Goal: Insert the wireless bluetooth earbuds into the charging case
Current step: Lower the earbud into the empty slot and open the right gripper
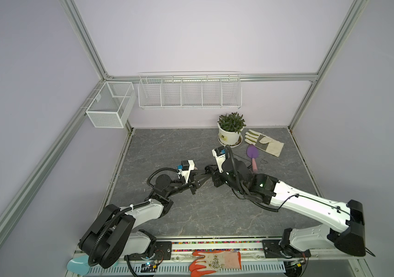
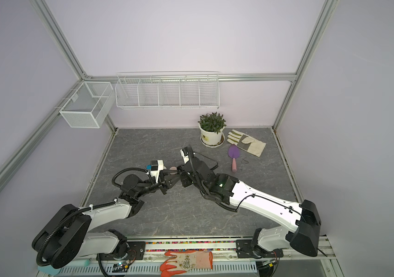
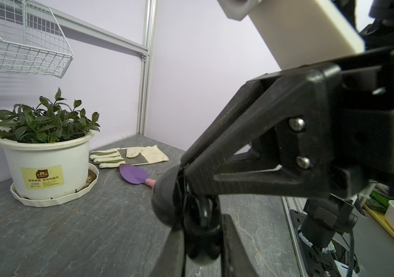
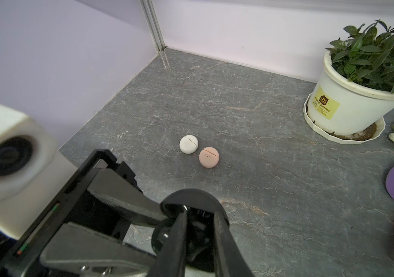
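An orange glove (image 1: pixel 215 262) is seen at the near edge, and beyond it two arms are brought together over the grey table (image 1: pixel 191 215). A black round case (image 4: pixel 191 197), lid up, is clamped by the fingers of the left gripper (image 3: pixel 203 225). The fingers of the right gripper (image 4: pixel 200 230) are poised at its open mouth, slightly parted. Whether an earbud is pinched between them cannot be told. Just behind, a white case (image 4: pixel 188 144) and a pink case (image 4: pixel 208 157) are laid side by side, both shut. No loose earbuds are seen on the table, so the work is judged nearly done, with only the black case left to fill and close. Farther back, a purple trowel (image 1: pixel 253 153), a work glove (image 1: pixel 264 142) and a potted plant (image 1: pixel 229 135) are left untouched.
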`<state>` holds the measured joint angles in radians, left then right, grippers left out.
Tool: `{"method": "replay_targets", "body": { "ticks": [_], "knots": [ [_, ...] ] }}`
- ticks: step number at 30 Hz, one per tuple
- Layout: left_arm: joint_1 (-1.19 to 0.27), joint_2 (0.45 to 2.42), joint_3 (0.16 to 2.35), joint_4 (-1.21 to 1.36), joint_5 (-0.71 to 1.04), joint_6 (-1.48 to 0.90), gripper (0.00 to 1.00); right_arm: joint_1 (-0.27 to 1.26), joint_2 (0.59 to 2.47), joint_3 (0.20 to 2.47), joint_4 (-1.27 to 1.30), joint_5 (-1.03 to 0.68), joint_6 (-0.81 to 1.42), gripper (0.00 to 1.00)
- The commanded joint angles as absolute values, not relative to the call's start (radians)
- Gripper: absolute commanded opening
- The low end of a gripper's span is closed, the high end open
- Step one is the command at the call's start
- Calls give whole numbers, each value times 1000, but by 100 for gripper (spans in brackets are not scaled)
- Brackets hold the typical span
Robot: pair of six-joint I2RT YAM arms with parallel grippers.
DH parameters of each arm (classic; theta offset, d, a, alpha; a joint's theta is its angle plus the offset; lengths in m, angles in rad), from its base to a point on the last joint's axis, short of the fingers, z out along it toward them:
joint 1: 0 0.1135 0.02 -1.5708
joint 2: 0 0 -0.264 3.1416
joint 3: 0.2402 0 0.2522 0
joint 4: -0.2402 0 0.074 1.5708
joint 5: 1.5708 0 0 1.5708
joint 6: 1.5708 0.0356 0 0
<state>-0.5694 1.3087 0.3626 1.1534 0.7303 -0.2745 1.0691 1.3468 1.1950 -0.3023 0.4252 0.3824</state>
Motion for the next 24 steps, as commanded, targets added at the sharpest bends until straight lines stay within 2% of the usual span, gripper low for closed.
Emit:
{"method": "replay_targets", "body": {
  "ticks": [1, 5, 11, 15, 24],
  "knots": [
    [-571, 1283, 361, 1193, 751, -250, 0, 1075, 1362, 1221, -332, 435, 394, 27],
    [-571, 1281, 358, 1194, 750, -250, 0, 1075, 1350, 1247, -354, 448, 374, 32],
    [-571, 1268, 339, 1193, 745, -252, 0, 1050, 1294, 1284, -390, 404, 313, 47],
    [-571, 1254, 339, 1172, 748, -247, 0, 986, 1268, 1321, -448, 274, 271, 54],
    [-571, 1257, 350, 1157, 784, -250, 0, 831, 1317, 1416, -619, -53, 215, 62]
  ]
}}
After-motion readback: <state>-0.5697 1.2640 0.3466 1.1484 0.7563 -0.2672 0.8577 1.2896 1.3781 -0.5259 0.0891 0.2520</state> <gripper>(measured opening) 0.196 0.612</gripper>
